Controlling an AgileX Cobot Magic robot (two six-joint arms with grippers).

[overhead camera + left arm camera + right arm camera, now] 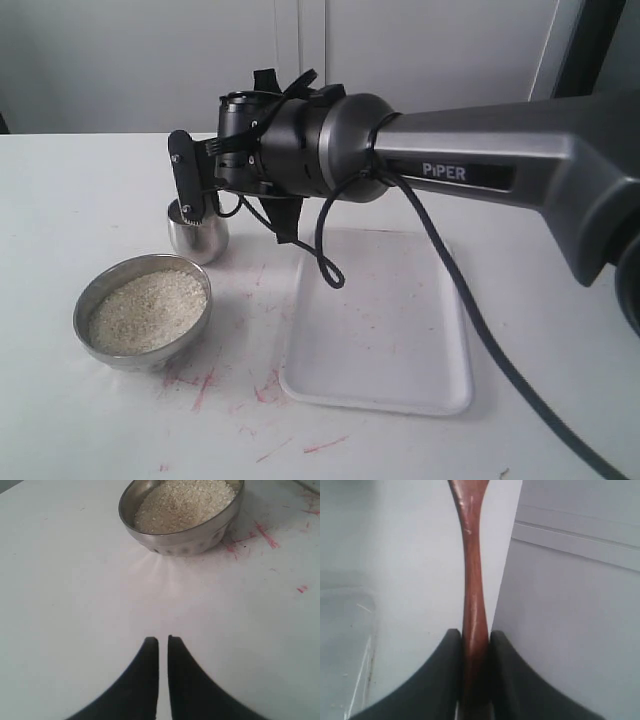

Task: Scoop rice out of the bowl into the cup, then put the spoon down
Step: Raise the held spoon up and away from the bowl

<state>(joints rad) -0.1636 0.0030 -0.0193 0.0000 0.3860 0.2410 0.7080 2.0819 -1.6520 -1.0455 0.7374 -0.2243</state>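
Observation:
The steel bowl [88,305] holds a heap of pale rice [145,310] at the front left of the table. The small shiny cup [198,238] stands just behind it. My right gripper [188,182] reaches across and hangs right above the cup. In the right wrist view that gripper [474,632] is shut on the slim handle of the reddish-brown wooden spoon [471,565]; the scoop runs out of frame. The spoon does not show in the exterior view. My left gripper [163,640] is slightly open and empty, low over bare table short of the bowl [190,542] and its rice [182,502].
A white rectangular tray [385,340] lies right of the bowl, under the right arm. A black cable [330,250] loops down from the arm over it. Red marks stain the table around the bowl.

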